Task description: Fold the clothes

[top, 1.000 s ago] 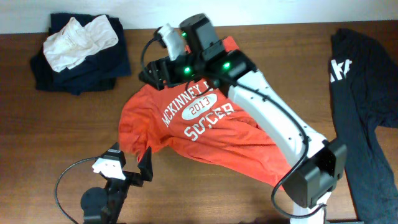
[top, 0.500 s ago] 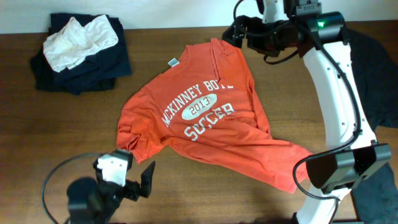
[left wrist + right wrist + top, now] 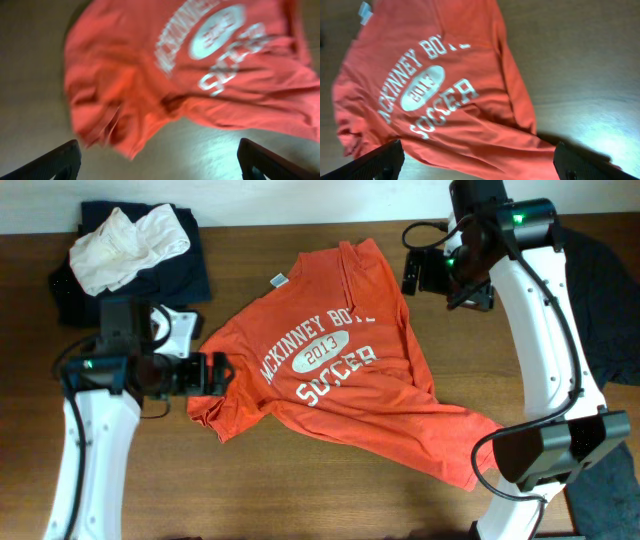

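Observation:
An orange T-shirt (image 3: pixel 330 370) with white "McKinney Boyd 2013 Soccer" print lies crumpled and spread on the wooden table. It also shows in the left wrist view (image 3: pixel 175 70) and the right wrist view (image 3: pixel 435 90). My left gripper (image 3: pixel 212 373) is open and empty, just above the shirt's left edge; its fingertips (image 3: pixel 160 162) show wide apart over bare table. My right gripper (image 3: pixel 412 272) is open and empty, raised beside the shirt's upper right corner; its fingertips (image 3: pixel 480 162) show wide apart over the shirt.
A dark navy folded garment (image 3: pixel 165 280) with a white cloth (image 3: pixel 125 242) on top sits at the back left. A dark navy shirt (image 3: pixel 590 330) with white lettering lies at the right edge. The table (image 3: pixel 330 490) is wooden.
The right arm swung from over the shirt's collar to the back right, letting the shirt lie. The left arm rose from the front edge to the shirt's left edge.

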You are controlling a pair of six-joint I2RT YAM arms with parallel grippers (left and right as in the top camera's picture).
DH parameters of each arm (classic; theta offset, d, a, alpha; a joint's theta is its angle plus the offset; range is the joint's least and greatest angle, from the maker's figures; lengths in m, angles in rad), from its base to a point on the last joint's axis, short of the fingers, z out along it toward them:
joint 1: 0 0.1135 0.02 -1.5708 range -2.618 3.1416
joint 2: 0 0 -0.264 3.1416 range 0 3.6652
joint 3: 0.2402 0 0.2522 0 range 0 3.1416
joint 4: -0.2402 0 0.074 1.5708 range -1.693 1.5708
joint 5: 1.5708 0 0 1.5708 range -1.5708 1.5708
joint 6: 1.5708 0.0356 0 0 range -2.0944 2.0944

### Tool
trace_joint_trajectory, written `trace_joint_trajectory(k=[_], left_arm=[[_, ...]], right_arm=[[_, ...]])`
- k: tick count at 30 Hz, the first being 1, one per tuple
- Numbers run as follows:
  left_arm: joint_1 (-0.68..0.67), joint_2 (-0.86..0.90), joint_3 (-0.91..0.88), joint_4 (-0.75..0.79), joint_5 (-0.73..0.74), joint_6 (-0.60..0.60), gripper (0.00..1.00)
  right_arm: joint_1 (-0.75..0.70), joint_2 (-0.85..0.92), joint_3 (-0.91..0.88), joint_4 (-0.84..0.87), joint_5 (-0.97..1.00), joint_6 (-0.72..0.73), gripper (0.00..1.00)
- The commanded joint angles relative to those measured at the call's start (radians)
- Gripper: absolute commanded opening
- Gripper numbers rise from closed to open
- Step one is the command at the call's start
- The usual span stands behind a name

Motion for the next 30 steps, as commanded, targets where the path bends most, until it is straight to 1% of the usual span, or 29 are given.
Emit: trace_joint_trajectory(k=[1,2,7,10,12,16,19,20,21,23,24,25,27,30], left_arm=[[0.093,0.138,0.017,-0.076,-0.049,-0.039,0.99],[0.108,0.18,0.016,-0.078,-0.03,-0.039,0.99],[0.121,0.335,0.016,-0.05,-0.111,-0.038,0.99],[0.121,0.422,0.016,-0.047,-0.245,-0.039,0.99],[0.121,0.461,0.016,-0.025,-0.309,-0.039,0.99],[0.121,0.505,0.016,0.088,-0.322,-0.039,0.99],[0.121,0.519,0.016,0.129,-0.322,-0.039,0.99],[0.121,0.52,0.016,0.142,-0.321,-0.039,0.96],[0.121,0.52,0.016,0.155,-0.316,-0.04,0.82],[0.12,0.523,0.016,0.167,-0.311,-0.05,0.69],[0.12,0.523,0.015,0.167,-0.311,-0.05,0.66],[0.122,0.525,0.014,0.167,-0.311,-0.05,0.66],[0.123,0.528,0.014,0.166,-0.311,-0.05,0.56],[0.12,0.534,0.009,0.159,-0.258,-0.05,0.55]], right_arm=[[-0.007,-0.018,0.013,-0.029,0.079,-0.017,0.99],[-0.007,-0.018,0.013,-0.033,0.079,-0.017,0.99],[-0.007,-0.018,0.013,-0.033,0.079,-0.017,0.99],[-0.007,-0.018,0.013,-0.034,0.079,-0.017,0.99],[-0.007,-0.018,0.013,-0.041,0.079,-0.017,0.99],[-0.007,-0.017,0.013,-0.044,0.079,-0.017,0.98],[-0.007,-0.017,0.013,-0.044,0.079,-0.017,0.99],[-0.007,-0.016,0.013,-0.043,0.079,-0.017,0.99],[-0.007,-0.016,0.013,-0.043,0.079,-0.017,0.98],[-0.007,-0.016,0.013,-0.039,0.079,-0.017,0.99],[-0.007,-0.016,0.013,-0.037,0.079,-0.017,0.99],[-0.007,-0.016,0.013,-0.037,0.079,-0.017,0.99],[-0.007,-0.016,0.013,-0.035,0.079,-0.016,0.99],[-0.007,-0.016,0.013,-0.032,0.079,-0.016,0.99]])
